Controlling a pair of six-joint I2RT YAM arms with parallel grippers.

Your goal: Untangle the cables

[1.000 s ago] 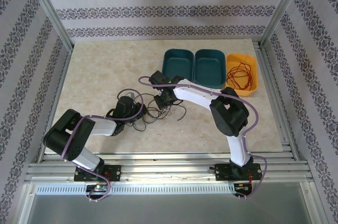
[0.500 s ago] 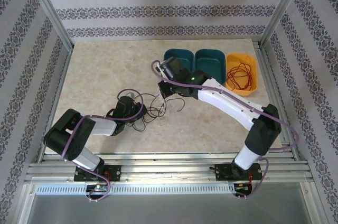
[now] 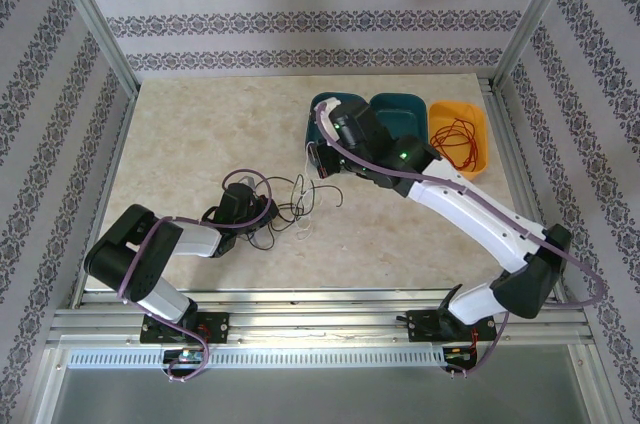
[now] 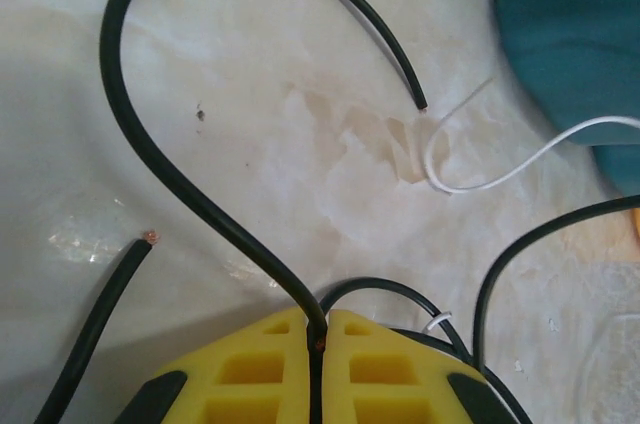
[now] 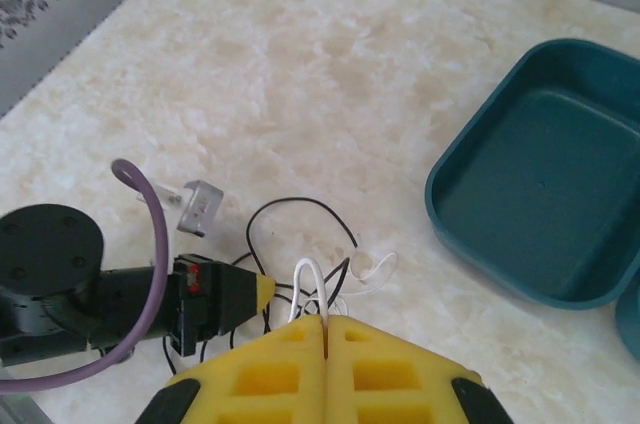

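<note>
The cables (image 3: 296,206) lie as a loose tangle of thin black and white strands on the marble table between the arms. My left gripper (image 3: 266,212) rests low at the tangle's left side, its yellow fingers (image 4: 250,364) shut on a black cable (image 4: 150,159) that arcs away over the table. My right gripper (image 3: 319,161) hovers just behind the tangle, near the left teal bin, shut on a white cable (image 5: 310,279) that loops down from its fingertips. A red cable (image 3: 454,144) lies coiled in the orange bin.
Two teal bins (image 3: 338,114) (image 3: 398,114) and an orange bin (image 3: 470,169) stand in a row at the back right. A small camera is mounted near the left gripper. Patterned walls and metal posts enclose the table (image 3: 190,134).
The right arm has stretched back and right toward the teal bins, drawing the white cable up out of the tangle. The left gripper has stayed put on the black cable.
</note>
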